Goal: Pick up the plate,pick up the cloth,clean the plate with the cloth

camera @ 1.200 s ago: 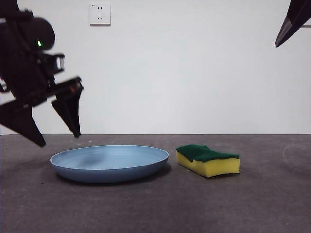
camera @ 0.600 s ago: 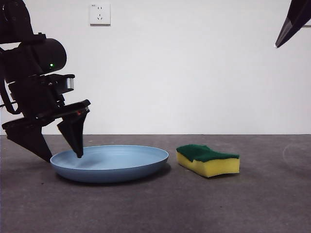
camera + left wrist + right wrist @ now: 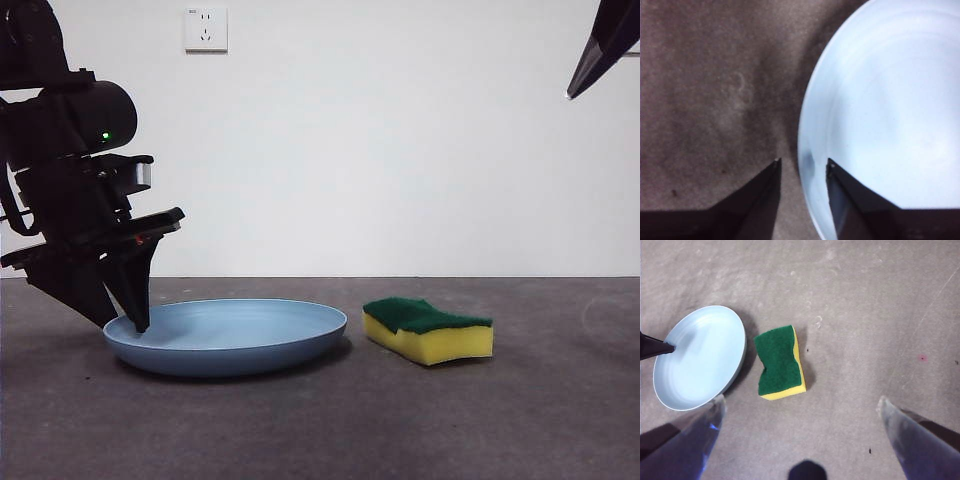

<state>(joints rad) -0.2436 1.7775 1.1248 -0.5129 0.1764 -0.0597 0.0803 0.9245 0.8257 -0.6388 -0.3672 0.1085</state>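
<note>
Left gripper [image 3: 125, 322] at the plate's [image 3: 240, 340] left rim, jaws narrowly apart and straddling the rim, one tip inside, one outside; whether they touch it is unclear. Plate flat on the table [image 3: 520, 420]; its far side is cut off in the left wrist view. Sponge [image 3: 428, 330] just right of it, green side up, apart. Right gripper [image 3: 801, 405] high above, jaws spread wide, empty.
</note>
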